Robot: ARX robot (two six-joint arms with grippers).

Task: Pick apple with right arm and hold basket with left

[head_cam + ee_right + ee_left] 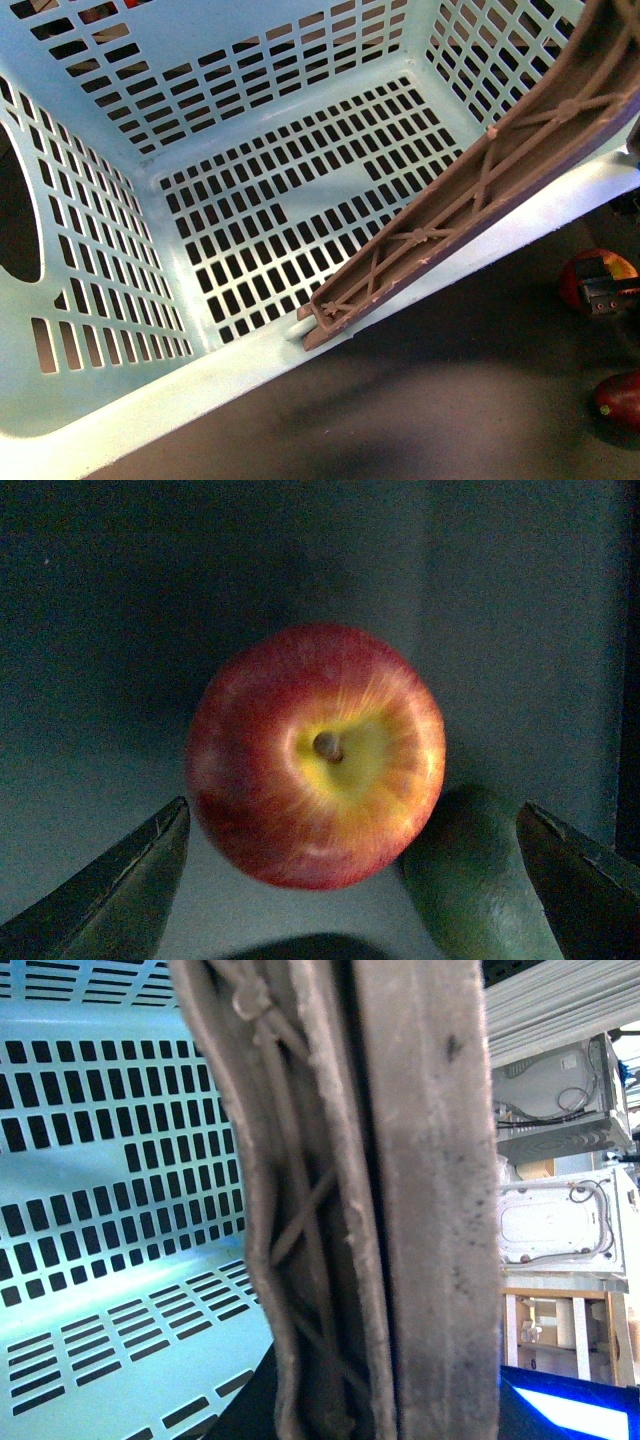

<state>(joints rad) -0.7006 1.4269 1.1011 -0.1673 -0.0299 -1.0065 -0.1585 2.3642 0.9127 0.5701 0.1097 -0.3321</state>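
Note:
The mint-blue basket (250, 190) with slotted walls fills most of the front view, tilted so I see into it. Its brown ribbed handle (500, 170) is swung up towards the top right. In the left wrist view the handle (400, 1210) fills the middle, very close. My left gripper is shut on it, and its fingers barely show. The red apple (315, 755) with a yellow patch round its stem lies on the dark surface. My right gripper (345, 885) is open just above it, fingertips (110, 890) wide apart on either side. The apple also shows in the front view (590, 272).
A dark green fruit (480, 880) lies touching the apple, inside the span of the right fingers. A darker maroon fruit (620, 398) lies on the dark table (400, 400) nearer the front edge. White appliances (555, 1220) stand beyond the basket.

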